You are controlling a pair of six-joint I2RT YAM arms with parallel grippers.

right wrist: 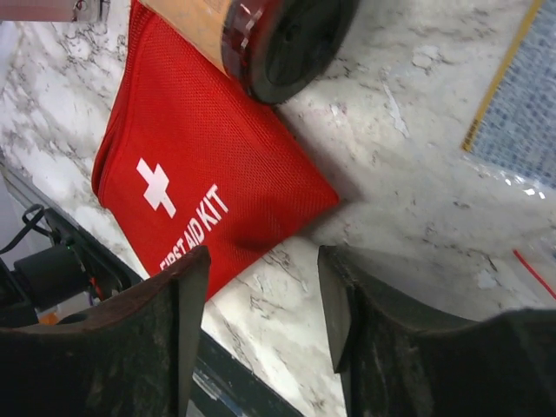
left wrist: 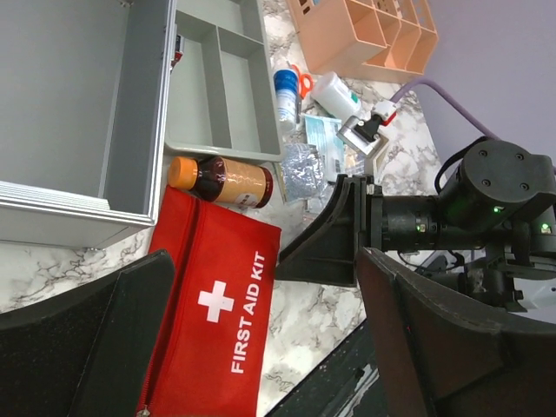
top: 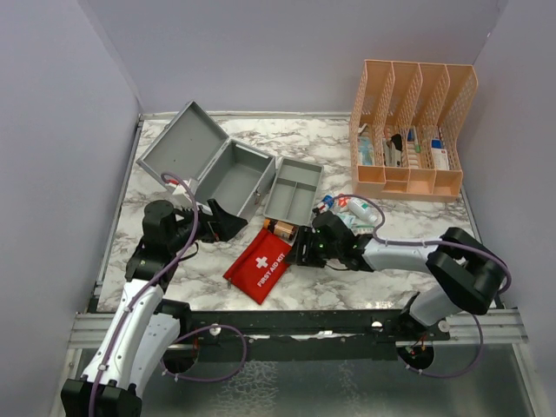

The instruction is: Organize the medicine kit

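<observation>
The medicine kit (top: 233, 178) is a grey metal case standing open at the left, its lid (top: 178, 137) tipped back. Its grey divided tray (top: 294, 189) lies on the marble beside it and also shows in the left wrist view (left wrist: 221, 87). A brown bottle with an orange cap (top: 282, 230) (left wrist: 221, 180) lies between the tray and the red first aid pouch (top: 261, 265) (left wrist: 217, 304) (right wrist: 208, 165). My left gripper (top: 228, 224) (left wrist: 265, 347) hangs open above the pouch's edge, holding nothing. My right gripper (top: 304, 248) (right wrist: 261, 304) is open low astride the pouch's right corner and below the bottle (right wrist: 261, 35).
A peach slotted organizer (top: 413, 130) (left wrist: 365, 35) with several small items stands at the back right. Loose supplies, among them a white bottle and a blue-capped tube (top: 352, 208) (left wrist: 313, 95), lie right of the tray. The table's front rail (top: 295, 321) runs just below the pouch.
</observation>
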